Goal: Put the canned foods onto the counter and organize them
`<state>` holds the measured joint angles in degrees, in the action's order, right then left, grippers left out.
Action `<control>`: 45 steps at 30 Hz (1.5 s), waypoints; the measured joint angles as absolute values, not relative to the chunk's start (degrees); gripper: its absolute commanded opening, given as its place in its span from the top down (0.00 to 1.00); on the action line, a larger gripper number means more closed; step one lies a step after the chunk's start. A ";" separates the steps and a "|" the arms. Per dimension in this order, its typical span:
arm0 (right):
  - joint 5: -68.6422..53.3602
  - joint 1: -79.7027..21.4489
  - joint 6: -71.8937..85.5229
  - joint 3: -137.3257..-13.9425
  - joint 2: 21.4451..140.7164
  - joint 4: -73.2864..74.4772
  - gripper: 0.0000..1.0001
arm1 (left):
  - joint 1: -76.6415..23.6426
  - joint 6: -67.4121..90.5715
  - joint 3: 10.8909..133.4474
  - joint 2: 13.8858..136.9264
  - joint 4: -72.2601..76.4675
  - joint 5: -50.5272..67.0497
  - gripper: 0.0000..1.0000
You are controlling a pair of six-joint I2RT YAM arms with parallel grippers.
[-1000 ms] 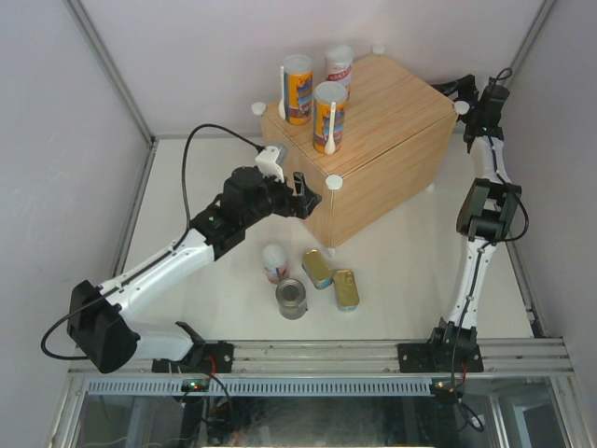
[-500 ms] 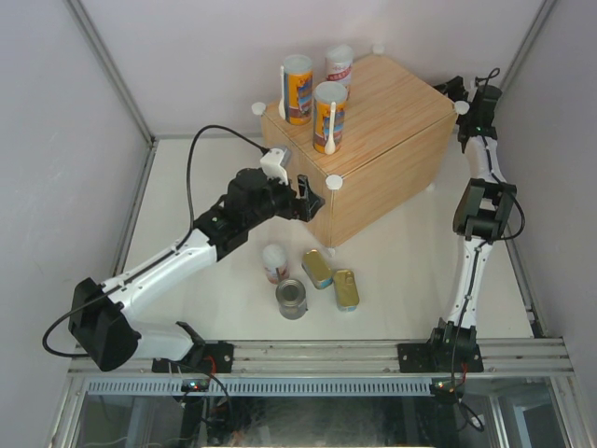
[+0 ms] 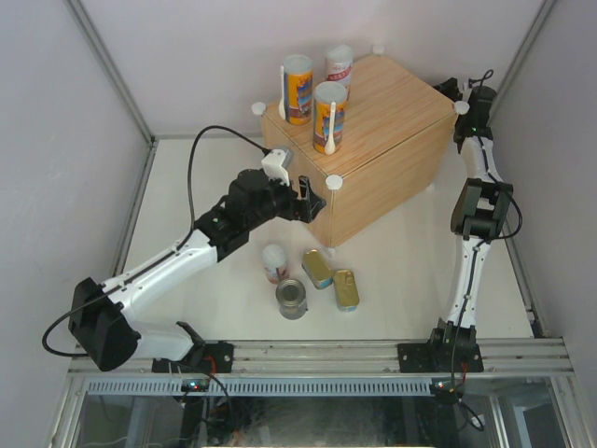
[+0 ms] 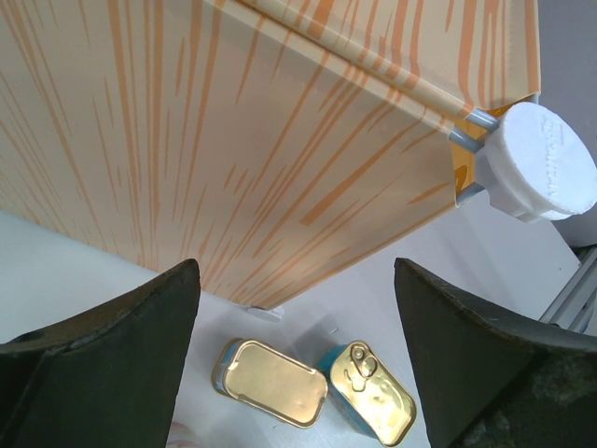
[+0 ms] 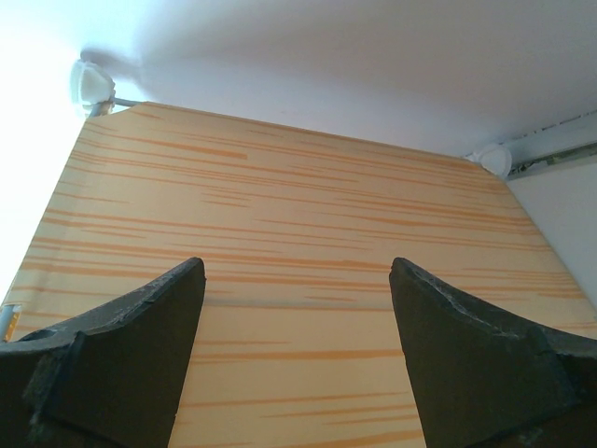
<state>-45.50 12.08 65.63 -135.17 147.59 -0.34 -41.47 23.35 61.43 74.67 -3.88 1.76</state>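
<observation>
The counter (image 3: 392,131) is a wood-grain box at the back. On it stand two orange-blue tubes with spoons (image 3: 298,89) (image 3: 329,117) and a white-red tube (image 3: 340,64). On the table in front lie a second white-red tube (image 3: 274,262), the silver-topped can (image 3: 292,299) and two gold-teal tins (image 3: 318,268) (image 3: 347,289). My left gripper (image 3: 306,198) is open and empty, close to the counter's near face, above the tins (image 4: 272,383) (image 4: 371,392). My right gripper (image 3: 450,88) is open and empty at the counter's far right corner, facing its wood surface (image 5: 298,187).
A white corner cap (image 4: 539,161) sits just right of my left gripper (image 4: 297,271). Grey walls close in the table on the left, back and right. A metal rail (image 3: 317,355) runs along the near edge by the arm bases.
My left gripper has barely moved, still near the counter's near corner. My right wrist has moved slightly left toward the counter's right corner. The cans have not moved.
</observation>
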 measured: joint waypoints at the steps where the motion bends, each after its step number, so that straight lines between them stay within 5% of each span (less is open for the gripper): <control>1: -45.54 12.08 65.63 -135.17 147.59 -0.34 0.20 | -41.50 23.35 61.43 74.67 -3.88 1.74 0.11; 45: -42.04 4.89 65.39 -122.89 143.31 -4.05 0.17 | -41.52 22.92 52.90 65.14 -3.75 -2.39 0.11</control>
